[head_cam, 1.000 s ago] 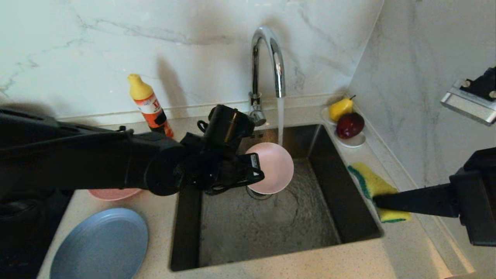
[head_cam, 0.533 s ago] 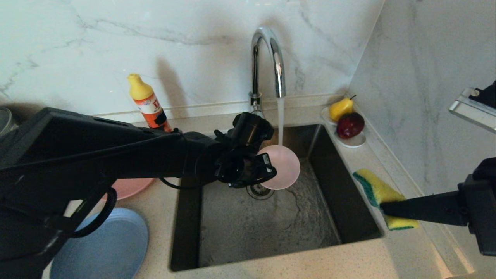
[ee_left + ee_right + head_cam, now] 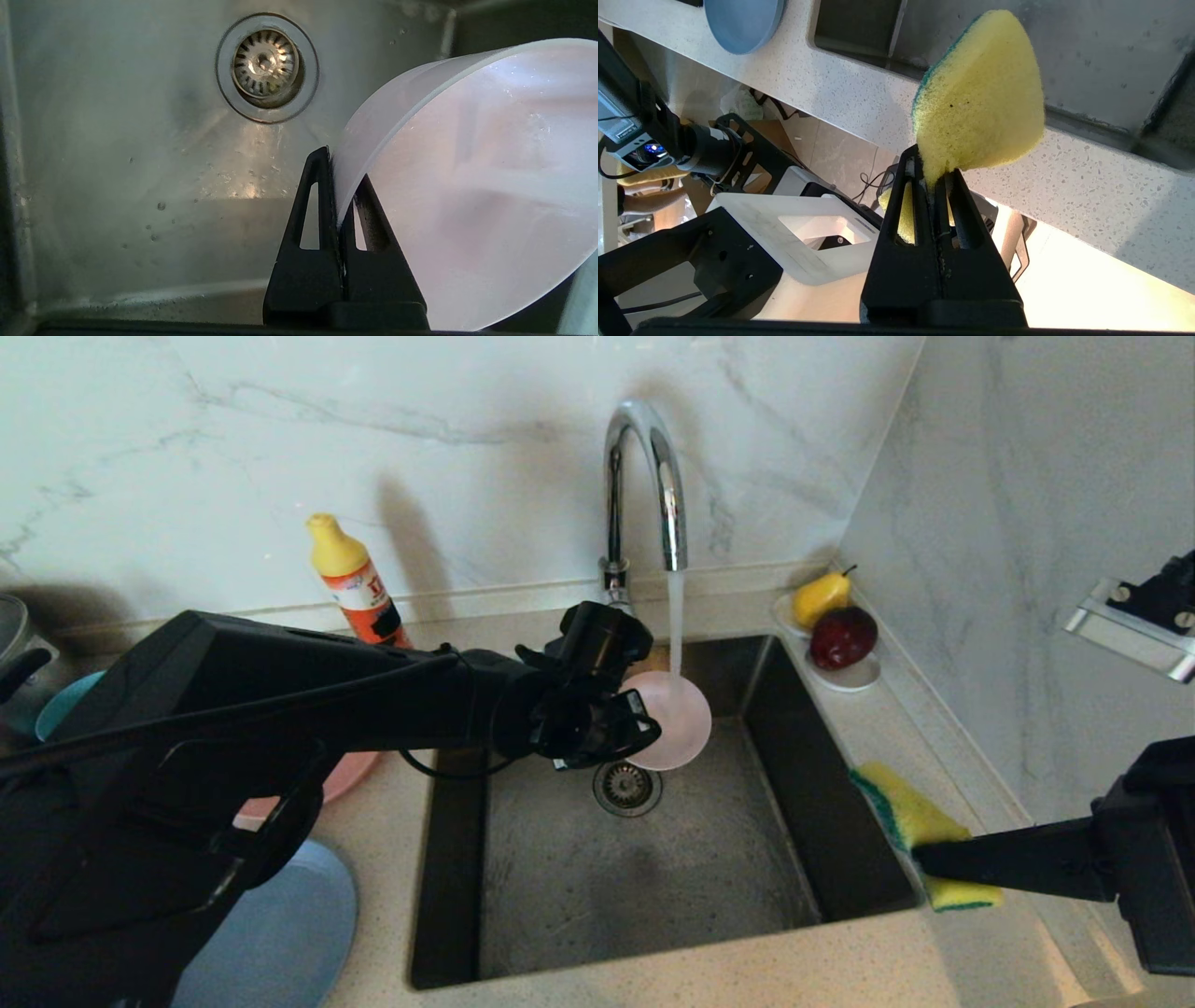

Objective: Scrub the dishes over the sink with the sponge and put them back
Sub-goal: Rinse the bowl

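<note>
Bowl [image 3: 670, 721] first: your left hand [image 3: 644, 733] has the pale pink one pinched by its rim, tilted on edge over the sink [image 3: 653, 868], just under the tap [image 3: 644, 476] with the stream [image 3: 674, 621] landing on it. In the left wrist view the fingers [image 3: 322, 196] grip only a thin strip of wet rim, so the likeliest failure is a slip: running water makes the matte surface slick, and pressure from scrubbing could lever the bowl out and drop it into the sink.

Your right hand [image 3: 924, 859] is clamped on the tail of the sponge [image 3: 910, 817], hanging at the sink's right edge, well apart from the bowl. Most of the sponge sticks out past the fingers [image 3: 924, 205], so it may fold or pull free when pressed against the bowl.

Watch the splash too. Water deflecting off the tilted bowl could spray onto the bench [image 3: 653, 980] by the sink, or toward the fruit saucer [image 3: 845, 677] at the sink's far right corner.
</note>
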Tool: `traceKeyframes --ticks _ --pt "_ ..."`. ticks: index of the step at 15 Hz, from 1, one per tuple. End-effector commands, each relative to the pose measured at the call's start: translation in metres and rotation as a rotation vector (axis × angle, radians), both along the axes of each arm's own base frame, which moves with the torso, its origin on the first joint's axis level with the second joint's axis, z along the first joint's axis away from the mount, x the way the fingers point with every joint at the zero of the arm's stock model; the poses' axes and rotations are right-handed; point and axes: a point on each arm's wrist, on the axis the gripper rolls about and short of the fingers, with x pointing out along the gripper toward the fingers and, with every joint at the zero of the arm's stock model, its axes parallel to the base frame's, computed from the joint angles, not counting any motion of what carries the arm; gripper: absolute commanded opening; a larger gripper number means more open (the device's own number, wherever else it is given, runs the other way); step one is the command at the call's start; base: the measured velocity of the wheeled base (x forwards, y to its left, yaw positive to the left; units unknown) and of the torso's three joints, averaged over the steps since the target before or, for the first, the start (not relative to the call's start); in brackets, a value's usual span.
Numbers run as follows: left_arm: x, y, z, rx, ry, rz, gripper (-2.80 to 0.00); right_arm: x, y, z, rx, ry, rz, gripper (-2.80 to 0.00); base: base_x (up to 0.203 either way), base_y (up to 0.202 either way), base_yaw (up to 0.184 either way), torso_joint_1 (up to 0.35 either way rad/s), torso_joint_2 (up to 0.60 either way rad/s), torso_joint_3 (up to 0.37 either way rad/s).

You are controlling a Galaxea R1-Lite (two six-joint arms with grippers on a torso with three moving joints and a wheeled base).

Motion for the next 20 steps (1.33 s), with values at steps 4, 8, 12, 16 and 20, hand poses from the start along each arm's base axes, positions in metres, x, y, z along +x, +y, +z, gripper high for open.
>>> traceKeyframes --ticks 4,8,12,16,20 --pt "0.002 0.0 -0.003 -0.002 0.01 0.003 -2.8 0.002 0.002 -0.005 -0.004 0.005 0.0 -2.8 0.0 0.0 0.0 0.0 0.0 0.0" --pt "0.001 -0.001 -0.005 0.002 0.015 0.001 -2.8 0.001 0.0 -0.005 -0.002 0.004 0.0 -2.8 0.0 0.0 0.0 0.0 0.0 0.0" --pt "0.001 0.0 -0.006 0.005 0.017 0.0 -2.8 0.002 0.001 -0.008 -0.004 0.005 0.0 -2.8 0.0 0.0 0.0 0.0 0.0 0.0" --pt "-0.003 -0.001 -0.003 0.008 0.019 -0.005 -2.8 0.002 0.002 -0.008 -0.005 0.007 0.0 -2.8 0.0 0.0 0.0 0.0 0.0 0.0" --pt "-0.019 0.016 0.014 0.032 0.004 0.015 -2.8 0.0 0.0 -0.011 -0.009 0.008 -0.001 -2.8 0.0 0.0 0.0 0.0 0.0 0.0"
